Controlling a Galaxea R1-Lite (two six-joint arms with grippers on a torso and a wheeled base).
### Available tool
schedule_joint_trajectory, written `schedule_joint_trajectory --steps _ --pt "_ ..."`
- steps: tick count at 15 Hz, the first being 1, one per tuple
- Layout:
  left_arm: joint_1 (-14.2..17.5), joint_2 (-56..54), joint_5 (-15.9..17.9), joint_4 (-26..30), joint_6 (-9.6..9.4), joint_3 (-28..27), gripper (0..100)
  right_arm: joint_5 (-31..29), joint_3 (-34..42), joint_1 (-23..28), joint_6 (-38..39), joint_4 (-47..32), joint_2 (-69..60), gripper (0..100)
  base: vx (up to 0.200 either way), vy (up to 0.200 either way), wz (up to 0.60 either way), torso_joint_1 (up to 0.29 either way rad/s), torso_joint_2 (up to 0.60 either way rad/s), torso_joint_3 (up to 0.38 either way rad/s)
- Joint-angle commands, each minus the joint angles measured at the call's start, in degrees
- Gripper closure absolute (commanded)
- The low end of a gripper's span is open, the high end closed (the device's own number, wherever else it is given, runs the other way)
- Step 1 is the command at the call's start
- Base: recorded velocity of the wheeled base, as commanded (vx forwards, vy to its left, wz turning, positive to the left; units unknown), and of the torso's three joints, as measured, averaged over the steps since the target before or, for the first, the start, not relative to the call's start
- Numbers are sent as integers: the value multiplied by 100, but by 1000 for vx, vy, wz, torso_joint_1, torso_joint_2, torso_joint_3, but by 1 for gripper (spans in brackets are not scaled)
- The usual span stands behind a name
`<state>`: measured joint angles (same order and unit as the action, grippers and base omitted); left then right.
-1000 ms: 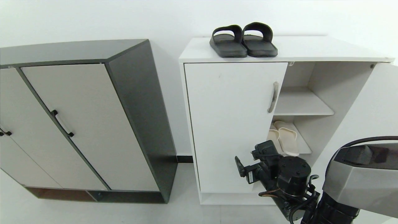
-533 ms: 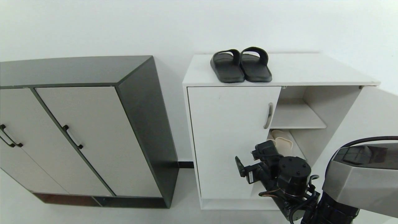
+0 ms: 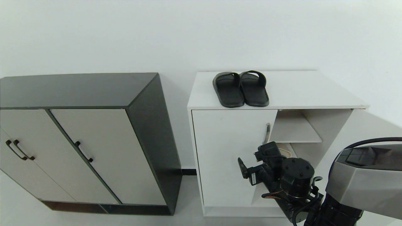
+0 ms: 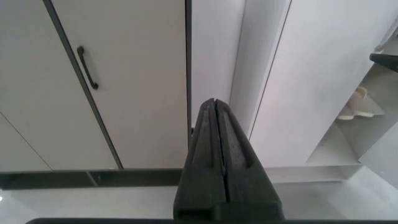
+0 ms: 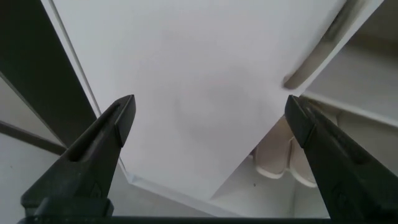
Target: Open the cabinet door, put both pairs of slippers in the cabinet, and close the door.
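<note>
I count two cabinets against the wall: a dark grey cabinet (image 3: 78, 91) on the left and the white cabinet (image 3: 314, 91) on the right. There are two pairs of slippers, so four single slippers. The black pair (image 3: 241, 88) stands side by side on top of the white cabinet, over its left door (image 3: 229, 150), which is shut. The cream pair (image 5: 283, 152) lies inside on the lower shelf, behind the open right half. The right door (image 3: 370, 128) is swung out to the right. I see one upper shelf (image 3: 295, 131) with nothing on it and one metal handle (image 3: 267, 133) on the shut door. My two grippers are both empty. The left gripper (image 4: 214, 106) has its fingers pressed together, low in front of the gap between the cabinets. The right gripper (image 5: 210, 106) is spread wide, near the shut door's lower part. Compared with one second ago, the whole head picture has slid downward and shows more wall, so the camera moved, not the furniture. My right arm keeps the same place in that picture. In the head view my right arm now covers nearly all of the cream pair, and only a small pale edge shows above it. The dark cabinet is cut off at the left edge, so I cannot count all of its doors.
</note>
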<state>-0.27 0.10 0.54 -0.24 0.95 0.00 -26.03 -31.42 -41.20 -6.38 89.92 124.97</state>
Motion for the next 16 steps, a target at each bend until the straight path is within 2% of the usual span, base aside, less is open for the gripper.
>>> schedule_joint_trajectory --steps 1,4,7,13,14,16 --pt "0 -1 -1 -2 2 0 100 1 4 -2 5 8 1 0 0 0 0 212 -515 -305" --pt "0 -1 -1 -2 2 0 100 1 -14 -2 5 8 -16 0 0 0 0 217 -536 -312" --pt "0 -1 8 -2 -34 0 100 388 4 -19 5 8 -130 0 0 0 0 235 -548 -310" --pt "0 -1 34 7 -78 0 100 476 -40 -107 -496 8 -526 0 0 0 0 36 -84 -48" --pt "0 -1 34 -2 -86 0 100 449 -84 -230 -461 -97 -693 0 0 0 0 0 0 0" --pt "0 -1 34 -2 -104 0 100 353 -585 -239 -136 -1266 -992 0 0 0 0 0 0 0"
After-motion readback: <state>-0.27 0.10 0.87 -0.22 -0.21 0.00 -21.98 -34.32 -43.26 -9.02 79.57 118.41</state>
